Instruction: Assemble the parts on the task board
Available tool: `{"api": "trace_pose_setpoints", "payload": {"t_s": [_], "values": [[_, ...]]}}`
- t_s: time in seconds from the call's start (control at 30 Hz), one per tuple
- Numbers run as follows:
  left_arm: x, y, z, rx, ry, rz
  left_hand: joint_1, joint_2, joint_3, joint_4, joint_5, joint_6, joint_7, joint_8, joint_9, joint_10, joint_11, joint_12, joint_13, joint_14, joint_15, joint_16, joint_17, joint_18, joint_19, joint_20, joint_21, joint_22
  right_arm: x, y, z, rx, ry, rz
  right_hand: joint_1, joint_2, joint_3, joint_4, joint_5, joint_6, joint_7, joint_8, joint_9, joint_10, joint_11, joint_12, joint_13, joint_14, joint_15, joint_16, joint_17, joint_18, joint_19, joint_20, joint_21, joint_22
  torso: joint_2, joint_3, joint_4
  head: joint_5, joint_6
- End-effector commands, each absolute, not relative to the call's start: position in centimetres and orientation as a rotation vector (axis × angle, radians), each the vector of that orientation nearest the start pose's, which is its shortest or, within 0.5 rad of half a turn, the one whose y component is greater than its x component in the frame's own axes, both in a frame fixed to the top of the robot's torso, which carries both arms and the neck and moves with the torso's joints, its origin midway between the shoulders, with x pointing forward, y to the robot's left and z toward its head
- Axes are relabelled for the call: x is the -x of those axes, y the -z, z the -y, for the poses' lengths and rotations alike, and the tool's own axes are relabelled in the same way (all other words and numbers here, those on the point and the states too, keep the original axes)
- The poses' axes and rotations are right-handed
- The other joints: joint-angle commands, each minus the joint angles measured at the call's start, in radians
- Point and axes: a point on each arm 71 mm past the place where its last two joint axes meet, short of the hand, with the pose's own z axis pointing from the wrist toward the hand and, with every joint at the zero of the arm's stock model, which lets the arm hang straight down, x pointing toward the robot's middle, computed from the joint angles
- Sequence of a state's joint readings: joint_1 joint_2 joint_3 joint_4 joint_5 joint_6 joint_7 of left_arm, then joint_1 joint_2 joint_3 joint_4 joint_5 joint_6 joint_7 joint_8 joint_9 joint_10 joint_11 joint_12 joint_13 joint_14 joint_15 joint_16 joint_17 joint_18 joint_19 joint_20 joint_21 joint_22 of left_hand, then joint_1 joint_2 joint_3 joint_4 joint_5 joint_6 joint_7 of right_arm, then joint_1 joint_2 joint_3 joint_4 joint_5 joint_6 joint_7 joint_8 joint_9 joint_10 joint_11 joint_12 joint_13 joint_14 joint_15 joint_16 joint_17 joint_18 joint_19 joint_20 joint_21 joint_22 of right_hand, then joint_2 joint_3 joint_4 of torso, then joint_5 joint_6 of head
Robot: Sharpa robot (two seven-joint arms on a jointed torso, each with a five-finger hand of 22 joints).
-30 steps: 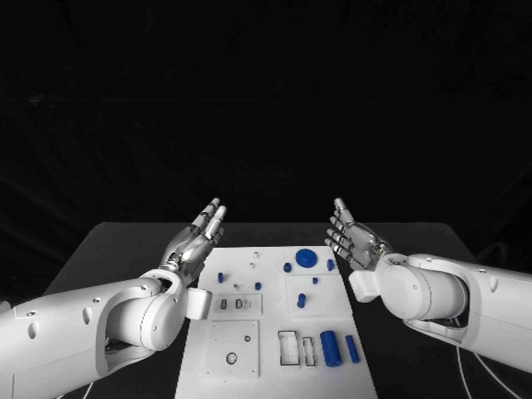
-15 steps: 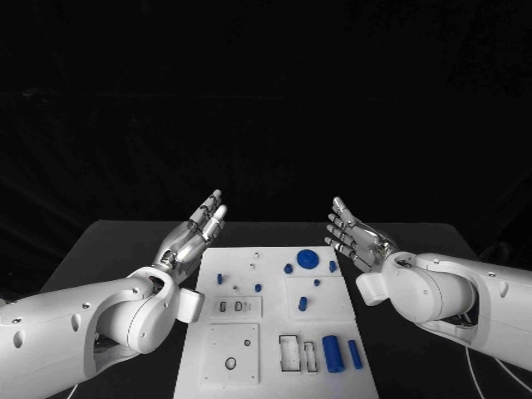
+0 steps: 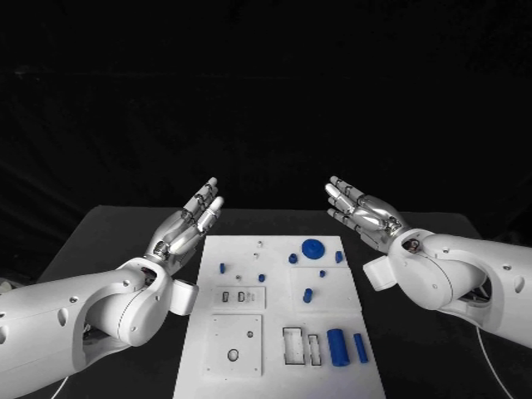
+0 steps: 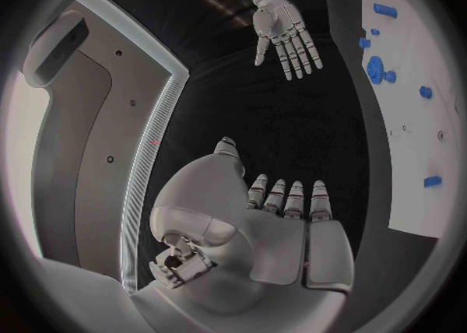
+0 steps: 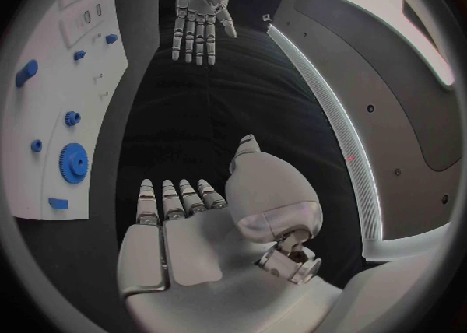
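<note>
— What's on the task board (image 3: 252, 332)?
— Blue parts (image 3: 336, 345), some maybe seated in slots; it lies between the hands.
— And the hands?
— Left hand (image 3: 184, 226) and right hand (image 3: 364, 214) hover spread, holding nothing.

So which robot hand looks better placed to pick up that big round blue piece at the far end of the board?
Probably the right robot hand: the blue gear lies toward the board's right side, nearer it than the left robot hand. Both are open and raised, holding nothing.
</note>
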State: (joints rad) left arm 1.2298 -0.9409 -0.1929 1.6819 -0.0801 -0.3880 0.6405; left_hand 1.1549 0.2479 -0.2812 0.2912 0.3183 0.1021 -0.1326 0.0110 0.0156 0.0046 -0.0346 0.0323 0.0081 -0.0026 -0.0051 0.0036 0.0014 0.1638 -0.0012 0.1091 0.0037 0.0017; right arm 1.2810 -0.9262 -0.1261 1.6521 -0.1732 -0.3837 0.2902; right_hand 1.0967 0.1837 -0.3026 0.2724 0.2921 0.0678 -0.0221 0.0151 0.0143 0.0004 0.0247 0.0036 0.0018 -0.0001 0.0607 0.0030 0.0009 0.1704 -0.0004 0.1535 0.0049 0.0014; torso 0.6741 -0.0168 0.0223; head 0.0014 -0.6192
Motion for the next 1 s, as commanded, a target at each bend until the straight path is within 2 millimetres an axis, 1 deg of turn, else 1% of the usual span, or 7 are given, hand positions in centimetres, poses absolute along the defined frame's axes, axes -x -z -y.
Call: {"api": "trace_pose_setpoints", "payload": {"t_s": [0.03,0.13,0.23,0.37,0.47,0.73,1.0], "values": [[-44.0,18.1,-21.5,0.854,1.604,-1.318,0.017,0.002,0.009,-0.001,0.018,0.000,0.008,0.005,0.001,0.001,0.009,0.005,0.001,0.003,0.009,-0.004,-0.001,0.013,0.001,0.007,-0.004,-0.002,-46.7,15.2,20.9,-0.604,-1.297,-1.563,0.081,-0.012,0.024,-0.028,0.070,0.044,0.038,0.010,0.007,0.004,0.030,0.015,0.004,0.000,0.042,-0.003,-0.001,-0.007,0.000,0.042,-0.005,-0.001,0.036,-0.0010,0.0020,0.006,-0.009],[-43.9,17.6,-21.7,0.844,1.603,-1.310,0.020,0.002,0.009,-0.001,0.021,0.002,0.009,0.006,0.001,0.001,0.010,0.006,0.001,0.003,0.010,-0.004,-0.001,0.013,0.001,0.008,-0.004,-0.002,-46.8,14.0,20.5,-0.407,-1.206,-1.555,0.169,-0.022,0.046,-0.074,0.118,0.120,0.055,0.024,0.017,0.041,0.079,0.059,0.017,0.025,0.104,0.009,0.009,-0.003,0.047,0.102,0.027,0.021,0.053,-0.0011,0.0064,0.005,-0.018],[-43.7,17.1,-22.1,0.834,1.600,-1.301,0.021,0.002,0.009,0.000,0.017,0.001,0.010,0.005,0.001,0.001,0.011,0.006,0.001,0.003,0.014,-0.004,-0.001,0.014,0.001,0.013,-0.004,-0.002,-46.9,12.6,19.8,-0.190,-1.094,-1.544,0.227,-0.033,0.071,-0.109,0.083,0.231,0.091,0.046,0.031,0.133,0.094,0.126,0.035,0.182,0.103,0.066,0.050,0.012,0.223,0.120,0.118,0.070,0.068,-0.0001,0.0077,0.008,-0.029],[-43.5,16.6,-22.6,0.820,1.595,-1.288,0.022,0.002,0.009,0.001,0.016,0.003,0.011,0.006,0.001,0.001,0.011,0.006,0.001,0.003,0.017,-0.004,-0.001,0.014,0.001,0.018,-0.004,-0.002,-46.8,11.4,18.4,0.092,-0.913,-1.571,0.279,-0.054,0.127,-0.156,0.053,0.348,0.089,0.054,0.042,0.284,0.124,0.179,0.051,0.623,0.116,0.170,0.125,0.007,0.629,0.125,0.264,0.129,0.084,-0.0003,0.0123,0.013,-0.041],[-43.3,16.0,-22.7,0.813,1.597,-1.282,0.024,0.003,0.010,0.001,0.018,0.003,0.014,0.006,0.001,0.002,0.012,0.007,0.001,0.003,0.022,-0.004,-0.001,0.014,0.001,0.025,-0.004,-0.002,-46.6,10.8,17.6,0.265,-0.787,-1.575,0.310,-0.069,0.210,-0.199,0.034,0.519,0.140,0.073,0.065,0.356,0.086,0.171,0.051,0.803,0.092,0.180,0.135,0.006,0.845,0.106,0.282,0.120,0.099,-0.0022,0.0191,0.010,-0.045],[-42.0,14.5,-22.6,0.801,1.624,-1.273,0.026,0.004,0.009,0.001,0.026,0.005,0.022,0.006,0.002,0.003,0.021,0.009,0.002,0.003,0.035,-0.004,-0.001,0.015,0.001,0.039,-0.004,-0.002,-46.1,9.6,16.2,0.576,-0.555,-1.501,0.368,-0.109,0.304,-0.291,0.001,0.711,0.109,0.090,0.102,0.633,0.049,0.244,0.090,1.082,0.000,0.255,0.197,0.015,1.071,0.012,0.326,0.132,0.132,-0.0105,0.0370,-0.004,-0.059],[-41.4,14.0,-22.4,0.799,1.643,-1.279,0.030,0.007,0.011,0.001,0.033,0.007,0.029,0.006,0.002,0.003,0.030,0.010,0.002,0.003,0.046,-0.004,-0.001,0.015,0.001,0.048,-0.004,-0.002,-45.4,8.9,15.6,0.682,-0.454,-1.436,0.340,-0.152,0.350,-0.296,-0.073,0.836,0.105,0.119,0.149,0.761,0.032,0.245,0.104,1.313,-0.068,0.405,0.286,0.013,1.259,-0.059,0.454,0.207,0.146,-0.0144,0.0471,-0.009,-0.079]]}}
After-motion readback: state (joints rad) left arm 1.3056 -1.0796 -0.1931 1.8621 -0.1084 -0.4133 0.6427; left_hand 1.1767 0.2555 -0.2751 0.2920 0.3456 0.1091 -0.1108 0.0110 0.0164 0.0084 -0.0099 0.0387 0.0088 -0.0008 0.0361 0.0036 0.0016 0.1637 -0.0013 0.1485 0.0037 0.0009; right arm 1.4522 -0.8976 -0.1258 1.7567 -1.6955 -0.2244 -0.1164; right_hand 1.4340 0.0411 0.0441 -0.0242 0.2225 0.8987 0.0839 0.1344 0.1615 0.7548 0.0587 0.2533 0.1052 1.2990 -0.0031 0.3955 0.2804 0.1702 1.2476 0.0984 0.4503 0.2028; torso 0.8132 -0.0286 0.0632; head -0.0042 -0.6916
